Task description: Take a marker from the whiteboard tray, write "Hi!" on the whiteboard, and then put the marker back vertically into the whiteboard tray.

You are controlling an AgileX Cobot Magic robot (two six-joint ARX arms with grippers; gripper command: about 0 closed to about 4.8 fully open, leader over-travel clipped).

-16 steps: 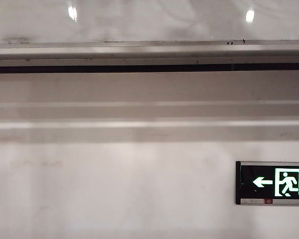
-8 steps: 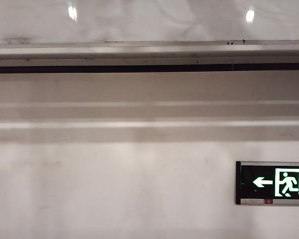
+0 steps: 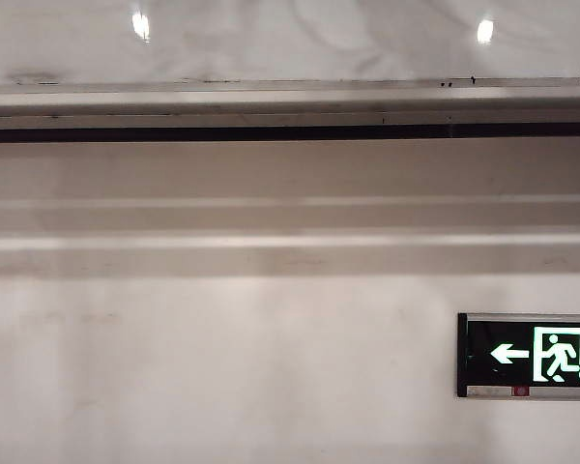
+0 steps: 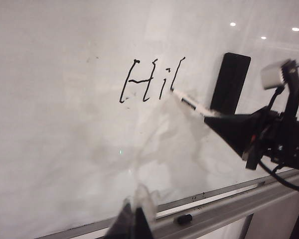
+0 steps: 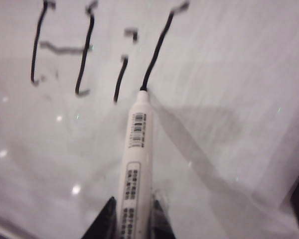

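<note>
Exterior unchanged; right hand's (image 5: 132, 220) marker (image 5: 137, 149) on whiteboard (image 5: 239, 59)

The right gripper (image 4: 209, 115) clamps the marker (image 4: 189, 103), whose tip touches the whiteboard (image 4: 65, 124) at the foot of the last stroke. The left gripper (image 4: 134, 219) sits to the left, at about the same height.

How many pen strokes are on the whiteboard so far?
6 on the whiteboard: three form the H, two the i, and one long stroke ends at the marker tip, held by the right claw.
</note>
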